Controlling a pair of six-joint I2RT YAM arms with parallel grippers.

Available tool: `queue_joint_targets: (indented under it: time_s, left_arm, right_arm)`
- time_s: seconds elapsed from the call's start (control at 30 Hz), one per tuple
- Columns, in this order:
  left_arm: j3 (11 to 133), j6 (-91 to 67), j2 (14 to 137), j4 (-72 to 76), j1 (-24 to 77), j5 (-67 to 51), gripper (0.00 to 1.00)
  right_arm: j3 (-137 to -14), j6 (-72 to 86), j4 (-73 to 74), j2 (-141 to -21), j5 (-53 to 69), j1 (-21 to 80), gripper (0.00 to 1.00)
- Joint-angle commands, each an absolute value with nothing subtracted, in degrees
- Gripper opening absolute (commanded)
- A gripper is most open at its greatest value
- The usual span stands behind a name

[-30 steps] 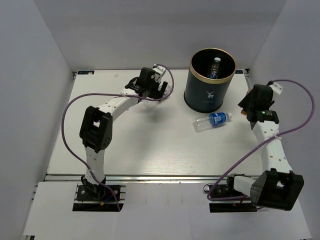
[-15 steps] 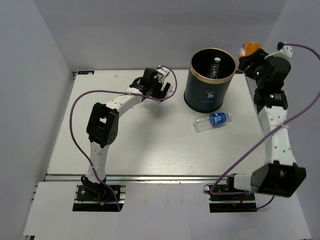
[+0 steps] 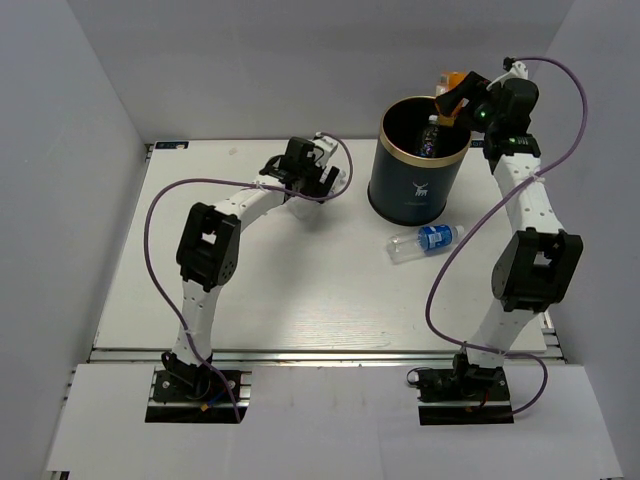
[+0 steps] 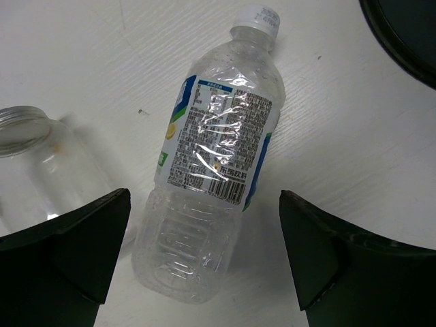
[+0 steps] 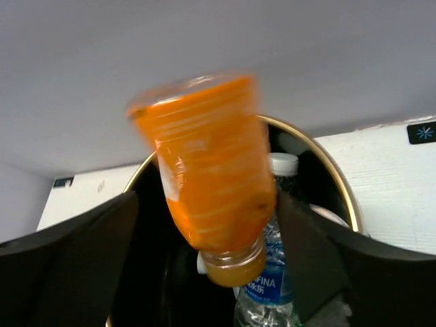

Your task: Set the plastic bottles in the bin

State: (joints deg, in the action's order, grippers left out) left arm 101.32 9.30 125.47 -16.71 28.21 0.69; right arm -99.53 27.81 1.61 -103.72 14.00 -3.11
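Note:
The bin (image 3: pixel 418 192) is dark navy with a gold rim and stands at the back right; one clear bottle with a blue label (image 3: pixel 431 135) lies inside it. My right gripper (image 3: pixel 462 100) hangs over the bin's far rim. In the right wrist view its jaws (image 5: pixel 204 204) stand wide apart, and a blurred orange bottle (image 5: pixel 208 184) hangs cap-down between them above the bin's opening (image 5: pixel 327 170). My left gripper (image 4: pixel 203 201) is open and straddles the base of a clear labelled bottle (image 4: pixel 214 163) lying on the table. Another blue-labelled bottle (image 3: pixel 425 241) lies in front of the bin.
A clear jar (image 4: pixel 41 163) lies just left of the left gripper's bottle. White walls enclose the table on the left, back and right. The bin's dark rim (image 4: pixel 409 34) shows at the left wrist view's top right.
My right arm has swung up from the table's right side to above the bin, carrying the orange bottle. My left gripper has shifted slightly right over the clear bottle.

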Motion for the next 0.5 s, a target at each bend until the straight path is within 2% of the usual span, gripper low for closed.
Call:
queue_joint_targets:
  time_s: [0.0, 0.2, 0.33, 0.47]
  left_arm:
    - [104.06, 10.99, 125.59, -15.38, 27.86, 1.23, 1.00]
    - [105.29, 11.51, 128.66, -14.85, 26.81, -0.79, 1.00]
    - [106.44, 12.04, 130.43, -14.85, 26.28, -2.20, 1.00]
    - [105.83, 12.04, 132.62, -14.33, 26.28, -2.20, 1.00]
  right_arm:
    - [-98.98, 25.23, -0.09, -100.47, 16.09, -2.37, 0.90]
    - [-95.98, 25.75, -0.18, -95.21, 16.79, -2.46, 0.90]
    - [-86.79, 27.94, -2.89, -86.78, 16.09, -1.85, 0.90]
    - [-82.80, 27.60, -2.82, -81.22, 15.82, -1.41, 0.90]
